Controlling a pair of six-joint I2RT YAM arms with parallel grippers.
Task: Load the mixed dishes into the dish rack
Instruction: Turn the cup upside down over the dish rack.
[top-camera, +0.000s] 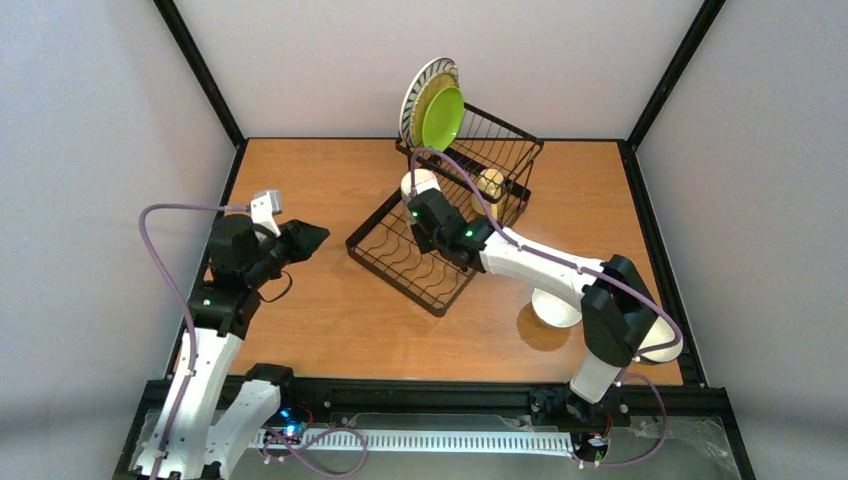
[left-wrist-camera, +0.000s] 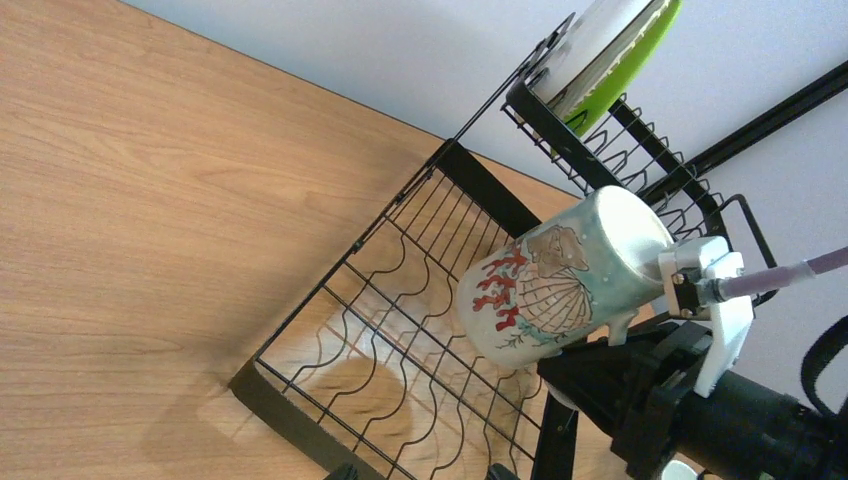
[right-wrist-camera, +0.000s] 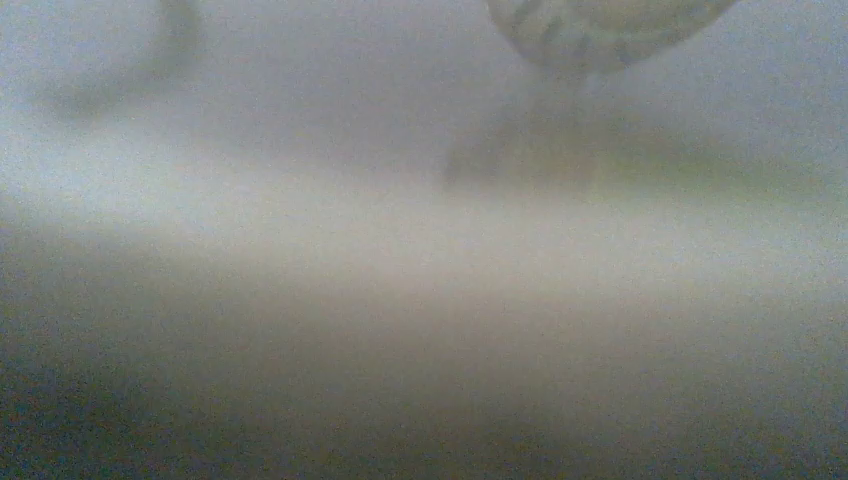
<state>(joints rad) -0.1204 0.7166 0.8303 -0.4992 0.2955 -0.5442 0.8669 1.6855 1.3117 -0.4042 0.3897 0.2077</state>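
My left gripper (top-camera: 312, 240) hovered over bare wood, fingers spread and empty, only their tips showing at my wrist view's bottom edge. Above the flat tray of the black wire dish rack (top-camera: 392, 277), the right gripper (top-camera: 424, 200) clamped a tilted pale mug painted with a shell and red coral (left-wrist-camera: 560, 285). My right wrist camera gave only pale blur. A round white dish (top-camera: 553, 310) lay half hidden under that forearm. The orange-brown wooden tabletop (top-camera: 330, 330) sat between plain grey walls (top-camera: 90, 150).
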